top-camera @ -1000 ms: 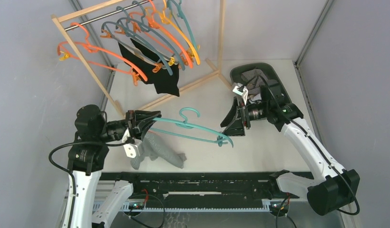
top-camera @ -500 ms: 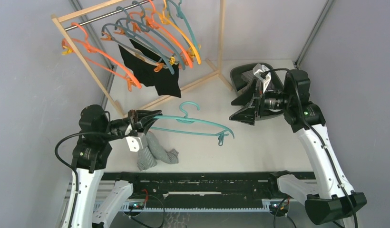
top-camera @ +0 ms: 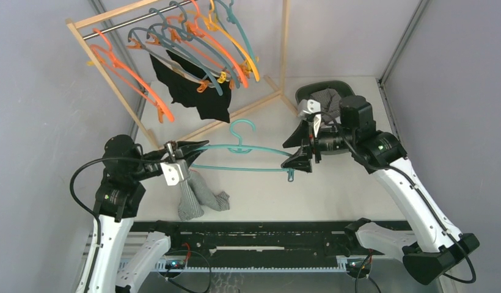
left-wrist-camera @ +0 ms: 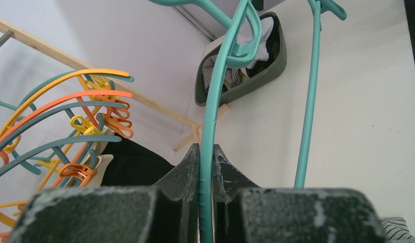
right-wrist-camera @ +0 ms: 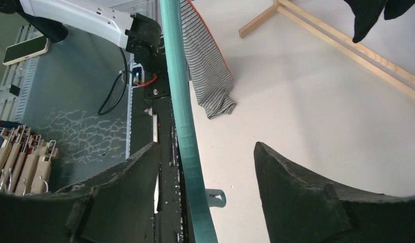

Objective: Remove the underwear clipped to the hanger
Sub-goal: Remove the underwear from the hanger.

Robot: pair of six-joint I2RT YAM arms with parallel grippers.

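Observation:
My left gripper [top-camera: 198, 147] is shut on the left end of a teal hanger [top-camera: 248, 150], held level above the table; the wrist view shows the bar [left-wrist-camera: 215, 96] pinched between the jaws [left-wrist-camera: 206, 149]. A grey striped underwear [top-camera: 196, 194] hangs below that end and also shows in the right wrist view [right-wrist-camera: 208, 76]. My right gripper [top-camera: 295, 152] is open, with the hanger's right end [right-wrist-camera: 177, 76] between its spread jaws [right-wrist-camera: 206, 144], nearer the left finger. Black underwear [top-camera: 199, 97] hangs clipped on the rack.
A wooden rack [top-camera: 117, 88] at the back left carries several orange, teal and yellow hangers [top-camera: 230, 43]. A dark green basket [top-camera: 304, 93] holding cloth stands behind the right arm; it shows in the left wrist view [left-wrist-camera: 268, 71]. The rack's base rail [right-wrist-camera: 337, 40] lies on the table.
My right gripper has risen a little by the hanger's right end and now straddles it, open. The left gripper keeps its hold; the hanger now lies level.

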